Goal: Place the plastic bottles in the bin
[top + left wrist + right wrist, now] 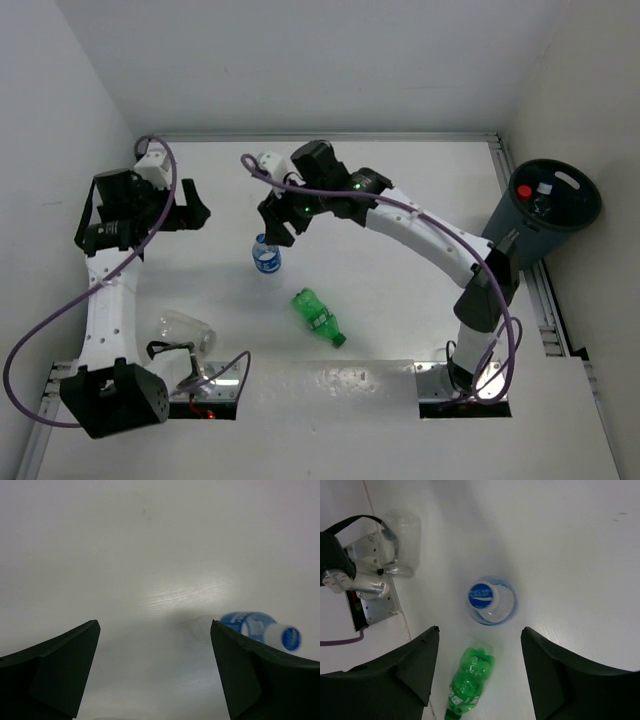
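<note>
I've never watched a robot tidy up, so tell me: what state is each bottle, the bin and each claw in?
Dark grey-blue round plastic bin: upright, one bottle inside.
Red-capped bottle: inside that bin.
Clear blue-labelled plastic bottle: standing upright, blue cap on.
Green plastic bottle: lying on its side.
Clear plastic bottle by the left arm's base: lying on its side.
Left gripper: open, empty.
Right gripper: open, empty, above the upright bottle.

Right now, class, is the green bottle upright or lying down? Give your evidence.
Lying down. The green bottle shows its full length along the table in the top view, and its side in the right wrist view.
</note>
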Motion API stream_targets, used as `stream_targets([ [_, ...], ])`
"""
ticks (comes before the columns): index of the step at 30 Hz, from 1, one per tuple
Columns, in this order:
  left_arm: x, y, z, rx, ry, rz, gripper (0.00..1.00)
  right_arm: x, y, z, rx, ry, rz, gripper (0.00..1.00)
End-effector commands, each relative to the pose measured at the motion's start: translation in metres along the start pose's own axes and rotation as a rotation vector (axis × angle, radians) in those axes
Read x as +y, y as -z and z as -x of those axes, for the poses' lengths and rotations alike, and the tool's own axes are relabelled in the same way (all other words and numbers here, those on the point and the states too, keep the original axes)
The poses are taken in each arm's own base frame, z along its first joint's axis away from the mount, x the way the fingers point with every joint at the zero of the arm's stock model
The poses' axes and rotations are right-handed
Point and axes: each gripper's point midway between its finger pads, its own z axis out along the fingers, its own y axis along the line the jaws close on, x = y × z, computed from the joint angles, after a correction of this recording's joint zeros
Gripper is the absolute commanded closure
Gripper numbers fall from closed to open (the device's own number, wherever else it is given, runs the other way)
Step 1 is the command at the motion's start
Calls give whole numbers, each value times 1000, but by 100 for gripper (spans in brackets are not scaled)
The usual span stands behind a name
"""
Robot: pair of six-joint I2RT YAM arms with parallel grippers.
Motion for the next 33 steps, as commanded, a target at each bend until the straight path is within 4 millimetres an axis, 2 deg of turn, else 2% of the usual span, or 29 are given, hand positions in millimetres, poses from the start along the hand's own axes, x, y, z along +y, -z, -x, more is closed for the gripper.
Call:
stream_targets([
  [1,62,3,-2,20,158,244,0,27,-17,20,-50,60,26,33],
  [5,74,0,-11,42,241,210,0,27,-34,17,-28,63,9,31],
  [9,81,1,-16,46,262,205,0,15,-39,23,-40,70,-43,30],
  [12,86,-1,-26,68,277,207,0,10,-45,19,-26,89,-70,29],
  [15,86,0,-28,72,267,195,0,3,-54,12,-4,92,-89,27],
  [20,93,4,-34,81,264,206,0,-2,-63,9,8,95,-95,27],
  [23,95,6,-37,88,267,213,0,0,-60,9,8,101,-90,29],
  [26,96,6,-40,93,267,209,0,0,-60,6,15,110,-91,34],
  [27,97,5,-42,100,272,208,0,-2,-62,0,31,107,-91,35],
  [30,98,6,-42,96,277,204,0,-3,-64,-4,41,137,-87,46],
  [31,97,5,-41,95,269,195,0,-3,-62,-4,42,134,-86,57],
  [33,100,5,-44,100,279,201,0,-3,-60,-3,40,149,-86,68],
])
